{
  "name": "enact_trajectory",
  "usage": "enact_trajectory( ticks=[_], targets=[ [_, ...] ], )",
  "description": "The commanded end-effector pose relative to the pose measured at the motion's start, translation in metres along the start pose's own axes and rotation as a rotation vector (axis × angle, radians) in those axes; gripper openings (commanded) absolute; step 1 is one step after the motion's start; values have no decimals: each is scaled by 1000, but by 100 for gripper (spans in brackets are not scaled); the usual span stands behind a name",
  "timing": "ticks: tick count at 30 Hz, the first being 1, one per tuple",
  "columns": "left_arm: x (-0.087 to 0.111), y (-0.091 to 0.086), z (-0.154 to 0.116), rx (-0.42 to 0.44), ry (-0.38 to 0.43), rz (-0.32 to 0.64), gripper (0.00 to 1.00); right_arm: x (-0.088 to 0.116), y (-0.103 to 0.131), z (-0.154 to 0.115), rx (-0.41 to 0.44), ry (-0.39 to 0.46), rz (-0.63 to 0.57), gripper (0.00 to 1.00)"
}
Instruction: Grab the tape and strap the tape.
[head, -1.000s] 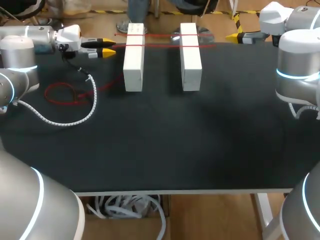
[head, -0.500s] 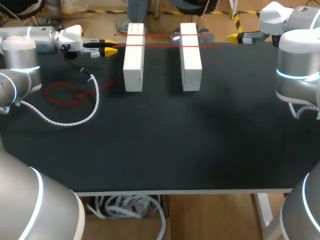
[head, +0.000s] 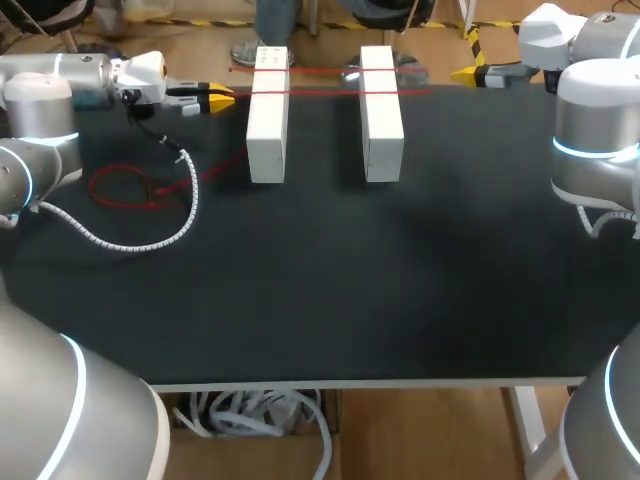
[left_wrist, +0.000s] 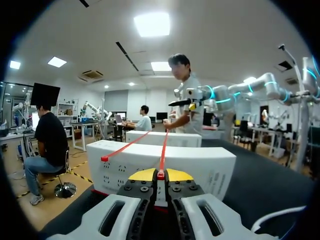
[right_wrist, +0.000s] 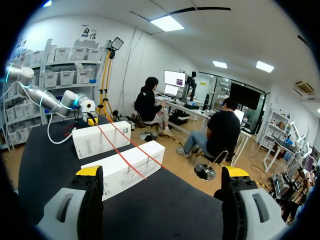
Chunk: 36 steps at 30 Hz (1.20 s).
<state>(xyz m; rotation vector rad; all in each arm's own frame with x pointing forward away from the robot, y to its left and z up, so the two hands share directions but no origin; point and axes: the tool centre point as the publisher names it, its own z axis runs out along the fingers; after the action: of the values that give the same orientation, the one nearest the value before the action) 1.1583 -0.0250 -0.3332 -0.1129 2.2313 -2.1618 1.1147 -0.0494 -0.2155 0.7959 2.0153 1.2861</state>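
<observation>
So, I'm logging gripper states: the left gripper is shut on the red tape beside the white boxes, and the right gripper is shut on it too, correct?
Not quite. The right wrist view shows the right gripper open, holding nothing. The left gripper is shut on the red tape beside the white boxes, as you said.

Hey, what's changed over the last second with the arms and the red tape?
The left gripper closed its fingers on the red tape, next to the nearer white box. The right gripper, that box and the other box stayed put.
</observation>
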Motion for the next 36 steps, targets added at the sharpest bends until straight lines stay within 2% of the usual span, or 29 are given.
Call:
enact_trajectory(
  ticks=[1,2,10,22,27,36],
  targets=[
    [-7,3,-2,5,75,0,4,0,0,-1,-1,1,0,100],
    [-7,3,-2,4,76,0,0,0,0,-1,-1,1,0,100],
    [-5,2,-5,-2,86,1,0,0,0,-1,-1,1,0,100],
    [5,-31,-15,2,89,12,0,0,0,-1,-1,1,0,100],
    [13,-55,-18,6,92,32,0,0,0,-1,-1,1,0,100],
    [25,-117,-5,61,35,19,0,0,0,-1,-1,1,0,100]
  ],
)
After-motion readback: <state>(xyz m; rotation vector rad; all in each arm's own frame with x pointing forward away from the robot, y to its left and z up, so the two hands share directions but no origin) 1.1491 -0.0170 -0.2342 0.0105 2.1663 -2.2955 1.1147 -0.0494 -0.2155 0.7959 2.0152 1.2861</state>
